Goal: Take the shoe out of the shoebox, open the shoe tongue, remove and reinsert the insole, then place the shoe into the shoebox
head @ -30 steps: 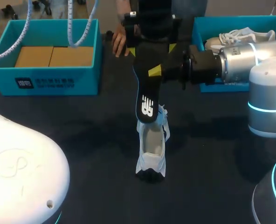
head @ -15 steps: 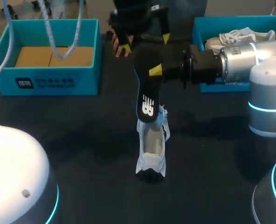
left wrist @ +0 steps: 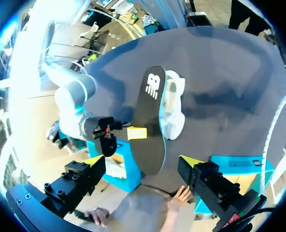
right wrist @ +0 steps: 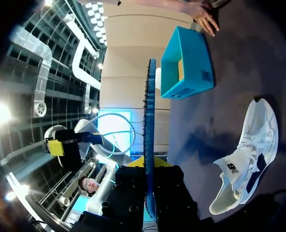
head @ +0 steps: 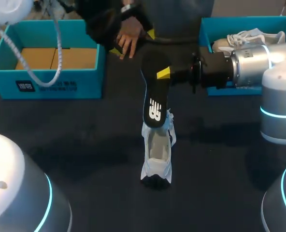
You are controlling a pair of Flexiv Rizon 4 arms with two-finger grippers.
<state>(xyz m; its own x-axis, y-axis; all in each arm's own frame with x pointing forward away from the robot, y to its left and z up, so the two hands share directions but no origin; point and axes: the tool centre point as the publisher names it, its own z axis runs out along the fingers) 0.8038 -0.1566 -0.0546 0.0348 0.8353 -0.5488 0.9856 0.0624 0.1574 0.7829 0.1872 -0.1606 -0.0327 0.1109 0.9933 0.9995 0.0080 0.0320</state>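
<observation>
Right gripper [head: 161, 74]: fingers pinch the black insole [head: 154, 96] at mid-length, holding it over the white shoe [head: 156, 154] on the table [head: 85, 145]. Left gripper [left wrist: 142, 164]: fingers spread, holding nothing. The insole is probably light, thin and flexible, so grip it by the edges. It carries a white logo [head: 154, 110], left unread.

A dark table [head: 85, 140] carries a teal bin [head: 61, 84] at its far left. Two tan cardboard boxes [head: 34, 59] lie side by side inside it, touching each other. Near the bin's right wall, a person's hand [head: 128, 41] rests fingers-down at the table's far side.
</observation>
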